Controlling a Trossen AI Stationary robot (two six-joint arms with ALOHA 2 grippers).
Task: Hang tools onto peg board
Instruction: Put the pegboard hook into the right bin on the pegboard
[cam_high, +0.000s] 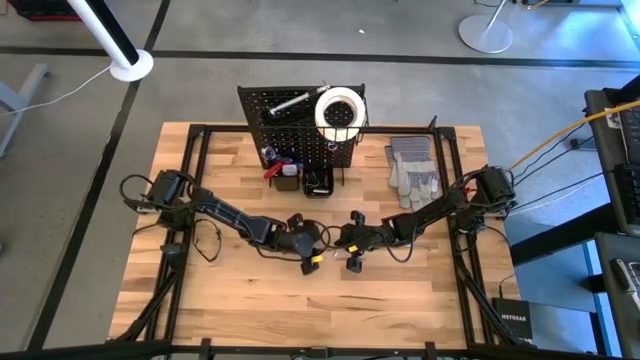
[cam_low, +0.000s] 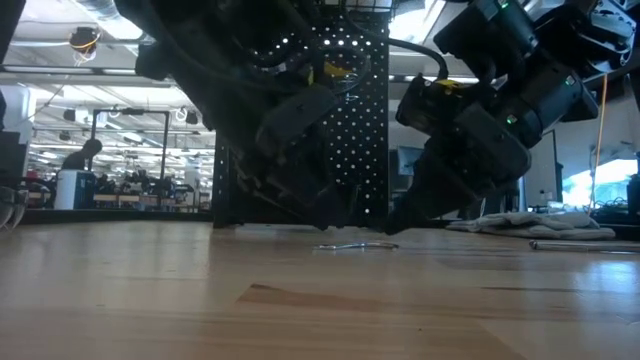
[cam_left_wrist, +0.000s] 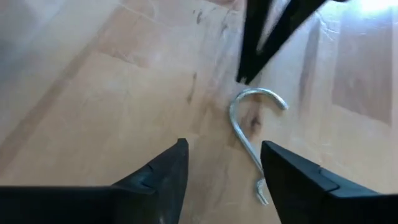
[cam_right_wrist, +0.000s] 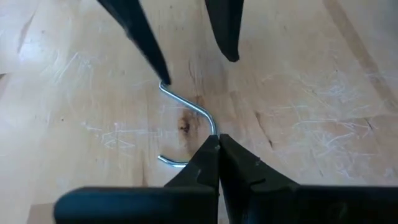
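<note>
Up high, looking straight down, the peg board (cam_high: 300, 135) stands at the back of the worktop (cam_high: 230, 290), with a white tape roll (cam_high: 340, 110) and a silver metal tool (cam_high: 288, 102) on it, and grey gloves (cam_high: 412, 168) lie beside it. Both arms reach to the middle, where the left gripper (cam_high: 312, 262) and the right gripper (cam_high: 352, 262) sit close together. From down low, a small metal hook (cam_low: 355, 246) lies flat on the wood between the two dark arms, in front of the board. Past the left arm's own fingers (cam_left_wrist: 158, 180), which stand apart with nothing between them, the hook (cam_left_wrist: 249, 134) lies just ahead, its long straight part pointing from the gap toward its curved end, close to the tips of the other arm's fingers. From the right wrist, the right gripper (cam_right_wrist: 218, 143) is pinched tight, and its tips touch the hook (cam_right_wrist: 189, 121) at one bend; I cannot tell if it really holds it. The left arm's fingers come down at the hook's other end. I think both arms are about equally near, one at each end.
</note>
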